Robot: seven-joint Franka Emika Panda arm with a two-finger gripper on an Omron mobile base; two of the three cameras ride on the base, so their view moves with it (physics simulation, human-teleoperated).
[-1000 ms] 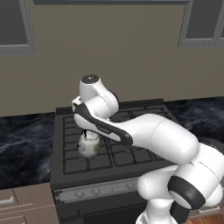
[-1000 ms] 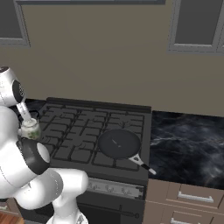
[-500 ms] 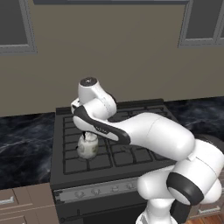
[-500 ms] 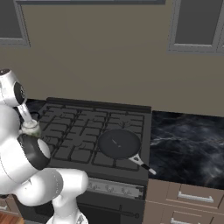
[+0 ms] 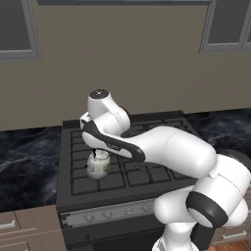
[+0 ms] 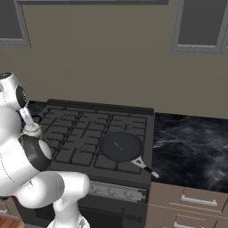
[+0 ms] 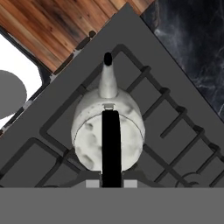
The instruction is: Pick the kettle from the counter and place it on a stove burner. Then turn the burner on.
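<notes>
Kettle (image 7: 108,133) sitting on front-left stove burner (image 5: 95,177), spout aiming twd stove's (image 6: 84,133) front edge. Gripper (image 5: 100,153) directly above; grip state: can't tell. Right base view showing frying pan (image 6: 121,146).

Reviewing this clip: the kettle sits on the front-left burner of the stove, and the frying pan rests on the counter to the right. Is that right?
Not quite. The frying pan rests on the stove itself, on its front-right grate, with only its handle reaching toward the counter, as the right base view shows. The kettle does sit on the front-left burner.
</notes>
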